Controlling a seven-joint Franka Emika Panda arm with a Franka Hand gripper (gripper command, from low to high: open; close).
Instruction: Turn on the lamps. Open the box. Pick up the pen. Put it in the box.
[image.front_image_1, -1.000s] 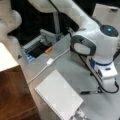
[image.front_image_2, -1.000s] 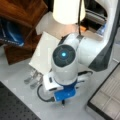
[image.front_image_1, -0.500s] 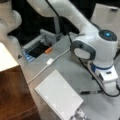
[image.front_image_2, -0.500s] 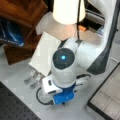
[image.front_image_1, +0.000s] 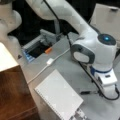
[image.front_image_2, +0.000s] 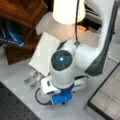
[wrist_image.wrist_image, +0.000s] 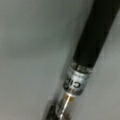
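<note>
Pen (wrist_image.wrist_image: 95, 47): lying diagonal on grey tabletop (wrist_image.wrist_image: 30, 50), directly under gripper (image.front_image_2: 62, 103); finger state cannot be told; best closed squarely across barrel

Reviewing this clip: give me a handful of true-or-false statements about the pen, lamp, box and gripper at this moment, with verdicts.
1. The pen lies on the grey table surface, filling the wrist view. True.
2. The lamp is dark. False: its shade glows bright in a front view.
3. The box is shut. False: its pale compartmented lining shows at a front view's right bottom.
4. The pen is already in the box. False: in a front view the pen lies on the table beside the arm's wrist.
5. The white cord with its switch block runs across the table. True.
</note>
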